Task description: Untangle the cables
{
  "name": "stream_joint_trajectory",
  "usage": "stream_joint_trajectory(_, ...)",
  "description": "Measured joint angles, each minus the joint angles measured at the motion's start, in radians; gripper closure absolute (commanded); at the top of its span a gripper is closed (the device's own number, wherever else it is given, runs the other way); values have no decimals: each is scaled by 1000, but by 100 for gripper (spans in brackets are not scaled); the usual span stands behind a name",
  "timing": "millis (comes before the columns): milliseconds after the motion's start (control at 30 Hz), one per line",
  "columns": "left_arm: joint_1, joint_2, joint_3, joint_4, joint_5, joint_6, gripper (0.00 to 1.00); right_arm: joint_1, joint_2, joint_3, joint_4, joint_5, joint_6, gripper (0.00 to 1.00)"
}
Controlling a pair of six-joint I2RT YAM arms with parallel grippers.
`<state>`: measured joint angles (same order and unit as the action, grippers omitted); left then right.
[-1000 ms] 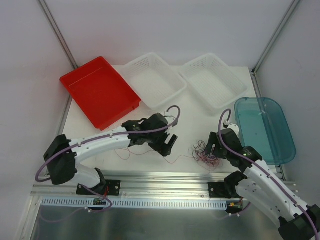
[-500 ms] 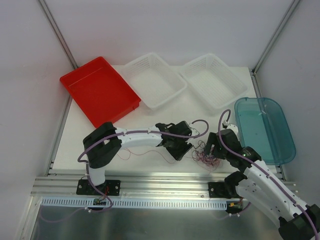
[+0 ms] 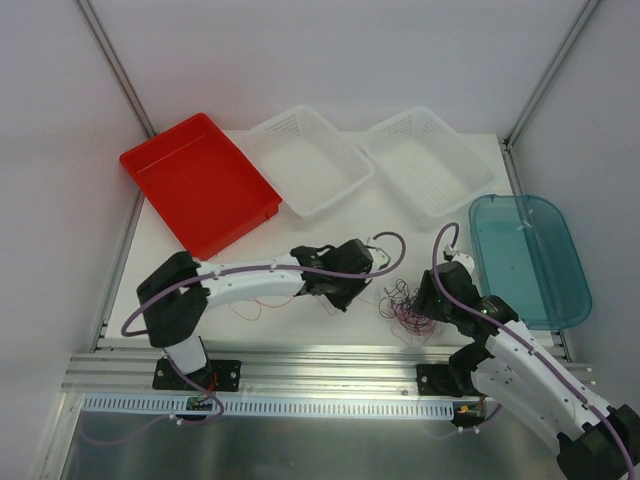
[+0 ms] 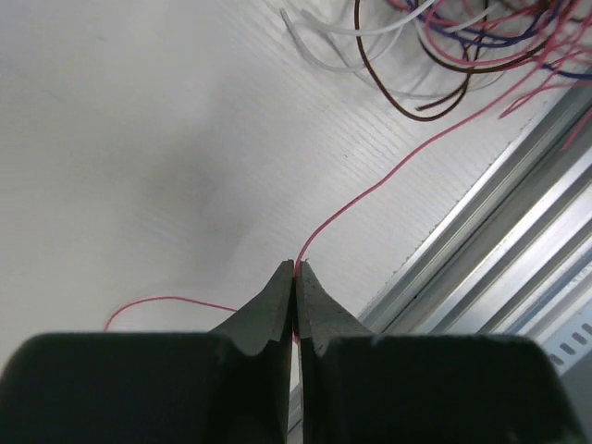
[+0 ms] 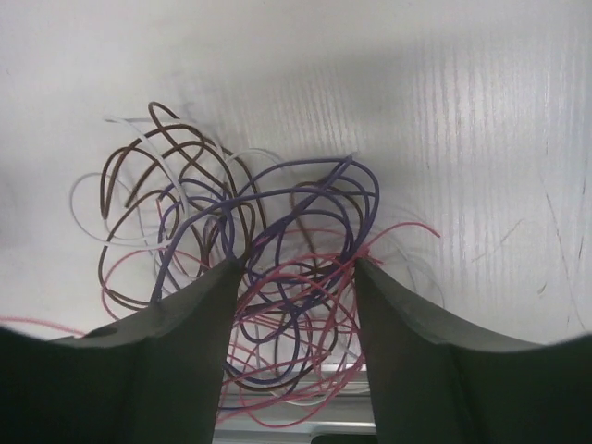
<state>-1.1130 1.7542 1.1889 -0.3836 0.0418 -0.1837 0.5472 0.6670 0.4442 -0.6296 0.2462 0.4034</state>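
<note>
The cables are a tangle (image 3: 405,305) of thin red, purple, brown and white wires near the table's front edge. My left gripper (image 4: 296,268) is shut on a red cable (image 4: 370,192), which runs from the pinched tips up and to the right into the tangle (image 4: 462,37). In the top view the left gripper (image 3: 340,298) sits just left of the pile. My right gripper (image 5: 298,266) stands over the tangle (image 5: 277,231), jaws apart, with red and purple loops between the fingers (image 5: 199,305) and touching their tips.
At the back stand a red tray (image 3: 200,185) and two white baskets (image 3: 310,160) (image 3: 425,160). A teal bin (image 3: 528,258) lies at the right. An aluminium rail (image 3: 320,365) runs along the front edge, close under the tangle.
My left arm swung right to the tangle, shut on the red cable, then drew back a little to the left. The right gripper's jaws have narrowed around the pile.
</note>
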Motion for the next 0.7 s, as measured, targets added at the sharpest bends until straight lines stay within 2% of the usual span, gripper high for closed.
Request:
stream_joint_trajectory(33,2,-50,-14,-1,-21,-2,100,0,4,-2,0,1,3,52)
stream_joint_trajectory(167,29,-278,-53,-13,-88,-19,100,0,19,-8,5,10,8,69)
stream_joint_trajectory(233,79,-386,-58,-24,-109,-37,100,0,19,-9,4,18,12,78)
stream_joint_trajectory(333,193,-516,-59,-58,-138,-66,100,-1,15,-9,-1,40,17,87)
stream_joint_trajectory(500,367,-683,-54,-166,-175,-94,100,-1,3,-8,-20,73,26,98)
stream_joint_trajectory(700,446,-819,79,-302,-246,-93,100,-10,8,8,-49,107,31,99)
